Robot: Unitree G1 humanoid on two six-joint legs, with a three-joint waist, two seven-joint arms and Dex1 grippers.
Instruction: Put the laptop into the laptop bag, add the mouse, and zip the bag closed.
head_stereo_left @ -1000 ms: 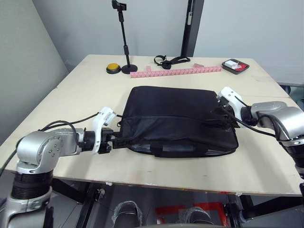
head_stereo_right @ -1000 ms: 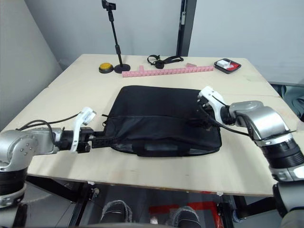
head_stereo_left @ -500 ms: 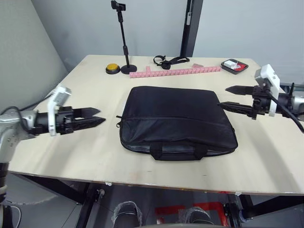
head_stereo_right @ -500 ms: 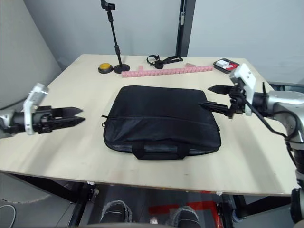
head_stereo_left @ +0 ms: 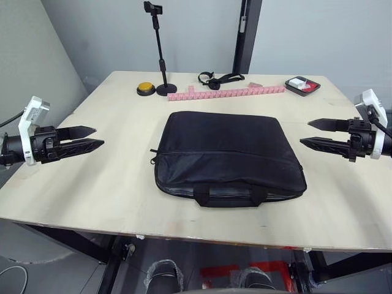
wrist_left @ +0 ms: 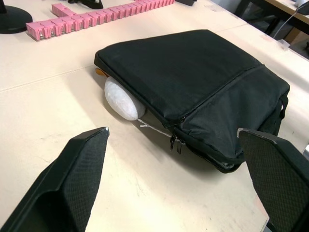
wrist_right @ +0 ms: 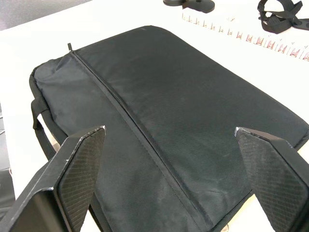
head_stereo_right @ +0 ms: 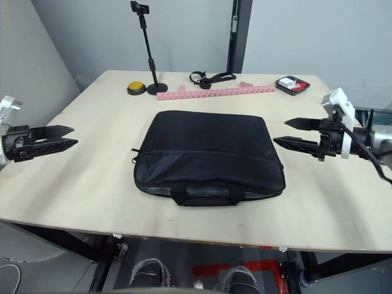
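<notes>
the left claw (head_stereo_left: 78,138) hovers open over the tabletop (head_stereo_left: 116,177), well apart from the bag (head_stereo_left: 226,153), gripping nothing. in its wrist view a white rounded thing, probably the toy duck rather than the mouse, sits tucked under the bag's edge (wrist_left: 123,99), just by the zip pull (wrist_left: 175,143). the bag lies flat mid-tabletop and looks zipped; soft fabric, likely stiffened and heavy if the laptop is inside, so the strap handles (head_stereo_left: 231,194) or zip pull are the places to pinch. the right claw (head_stereo_left: 323,133) hangs open and empty beside the bag's right edge.
</notes>
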